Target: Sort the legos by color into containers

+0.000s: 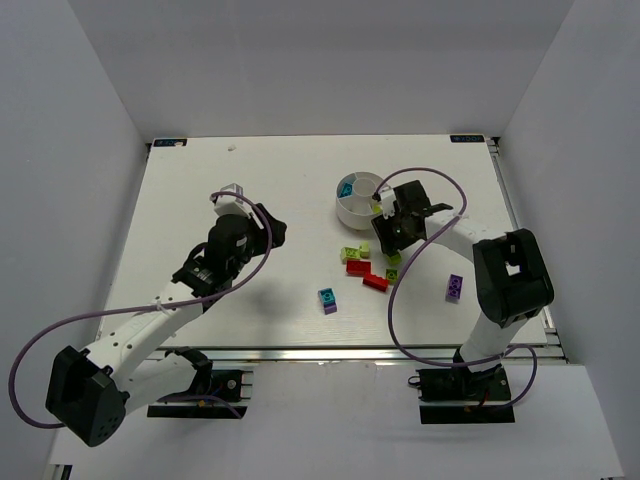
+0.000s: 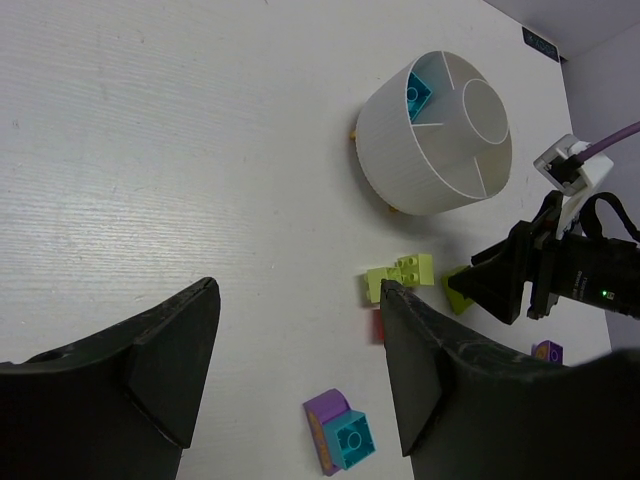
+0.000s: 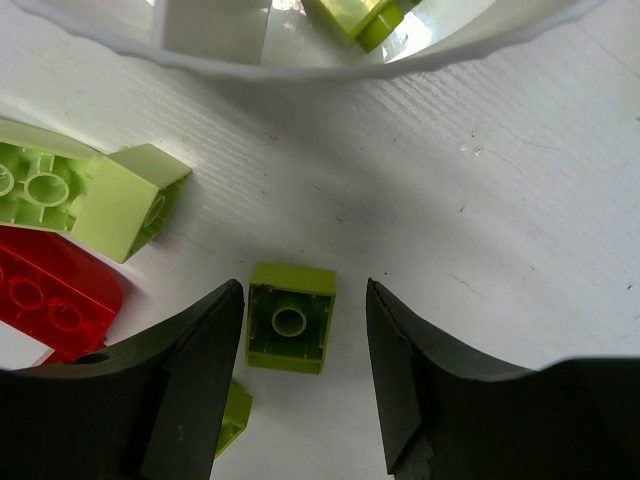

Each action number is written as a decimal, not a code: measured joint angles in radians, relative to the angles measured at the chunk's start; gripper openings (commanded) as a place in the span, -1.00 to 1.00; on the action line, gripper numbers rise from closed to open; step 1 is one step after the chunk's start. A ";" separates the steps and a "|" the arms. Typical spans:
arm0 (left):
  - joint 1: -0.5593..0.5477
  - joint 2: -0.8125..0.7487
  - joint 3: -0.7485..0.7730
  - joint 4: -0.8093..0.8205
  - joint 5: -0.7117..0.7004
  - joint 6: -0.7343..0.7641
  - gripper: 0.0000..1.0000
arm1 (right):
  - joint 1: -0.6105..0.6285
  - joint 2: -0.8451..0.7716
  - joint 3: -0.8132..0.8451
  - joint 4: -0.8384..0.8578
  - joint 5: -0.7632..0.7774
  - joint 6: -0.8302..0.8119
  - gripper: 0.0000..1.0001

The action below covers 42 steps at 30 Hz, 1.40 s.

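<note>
A lime green lego [image 3: 291,317] lies hollow side up on the table between the fingers of my right gripper [image 3: 303,288]. The jaws are open, with a gap on its right side. This gripper [image 1: 390,235] hangs just in front of the white divided dish [image 1: 345,210]. The dish holds a cyan lego [image 2: 420,92] in one compartment and a lime one [image 3: 360,15] in another. My left gripper [image 2: 300,295] is open and empty, above bare table to the left [image 1: 262,225]. A joined purple and cyan lego [image 2: 340,432] lies below it.
Two lime legos [image 3: 90,195] and a red one [image 3: 50,295] lie left of the right gripper. Another small lime piece [image 3: 235,415] peeks from under its left finger. A purple lego [image 1: 455,288] sits near the right arm. Cables loop over both arms.
</note>
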 measured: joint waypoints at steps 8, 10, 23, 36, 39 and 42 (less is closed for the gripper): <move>0.000 0.013 0.000 0.000 0.000 0.000 0.50 | 0.010 0.008 0.000 0.001 0.006 -0.001 -0.02; 0.000 0.013 0.000 0.000 0.000 0.000 0.50 | 0.010 0.010 0.000 0.001 0.007 -0.001 -0.09; 0.000 0.013 0.002 0.004 0.000 0.000 0.50 | -0.004 -0.058 -0.006 -0.006 -0.092 -0.024 -1.00; 0.000 0.008 0.002 0.027 0.016 0.001 0.49 | -0.149 -0.458 -0.332 0.586 -0.452 -0.010 -1.00; 0.000 0.008 0.002 0.027 0.019 0.003 0.49 | -0.148 -0.380 -0.328 0.727 -0.468 0.064 -1.00; 0.000 0.008 0.002 0.027 0.020 0.003 0.49 | -0.157 -0.290 -0.302 0.829 -0.468 0.140 -1.00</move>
